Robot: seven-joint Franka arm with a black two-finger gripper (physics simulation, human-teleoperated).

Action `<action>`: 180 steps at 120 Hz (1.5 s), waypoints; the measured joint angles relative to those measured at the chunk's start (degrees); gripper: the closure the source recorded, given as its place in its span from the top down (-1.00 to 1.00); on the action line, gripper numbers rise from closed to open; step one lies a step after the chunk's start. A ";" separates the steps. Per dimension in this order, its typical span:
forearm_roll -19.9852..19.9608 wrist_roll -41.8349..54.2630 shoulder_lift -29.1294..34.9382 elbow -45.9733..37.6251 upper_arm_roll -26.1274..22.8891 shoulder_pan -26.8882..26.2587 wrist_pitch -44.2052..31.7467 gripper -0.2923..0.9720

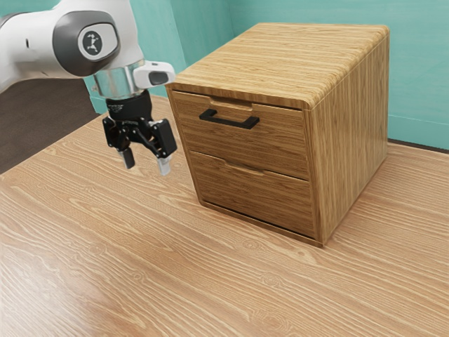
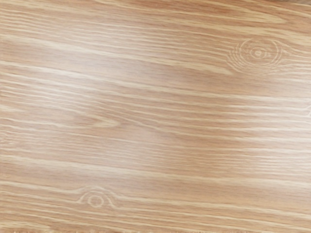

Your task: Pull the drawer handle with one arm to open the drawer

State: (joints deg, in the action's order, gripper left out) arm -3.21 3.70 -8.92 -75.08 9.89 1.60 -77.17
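A: What is the setting?
B: A wood-grain table [image 1: 140, 267], with teal walls [image 1: 421, 63] behind.
A: And the drawer [image 1: 273, 144]?
B: Top of a cabinet [image 1: 344, 154], flush. Its black handle [image 1: 229, 119] runs level across the front, facing the spread gripper [image 1: 146, 166] hovering beside it.

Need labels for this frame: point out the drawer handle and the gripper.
drawer handle [image 1: 229, 120], exterior view, middle of its black bar.
gripper [image 1: 146, 165], exterior view, midway between its fingertips.

From the side we look slightly down across the table [image 1: 112, 267] at the drawer cabinet [image 1: 280, 63]; our wrist camera faces that same table [image 2: 155, 116] closely.
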 joint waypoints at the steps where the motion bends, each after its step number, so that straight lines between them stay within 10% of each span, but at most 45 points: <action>1: 0.00 0.03 0.00 0.00 0.12 -0.08 0.02 0.54; 32: -0.15 2.29 2.36 2.84 -0.06 0.20 0.03 0.54; 45: -0.79 16.25 6.90 7.15 -16.64 5.67 -2.94 0.54; 58: 1.12 27.49 6.70 7.22 -23.45 -3.10 -6.34 0.54; 83: 2.35 43.96 7.23 4.63 -24.35 -14.86 -7.78 0.53; 113: 3.43 57.46 1.62 5.17 -24.68 0.44 -16.34 0.54; 180: 4.80 73.16 1.31 6.51 -20.41 2.17 -18.04 0.53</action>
State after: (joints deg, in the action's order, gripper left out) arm 1.60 76.86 -7.61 -68.58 -10.52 3.77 -95.21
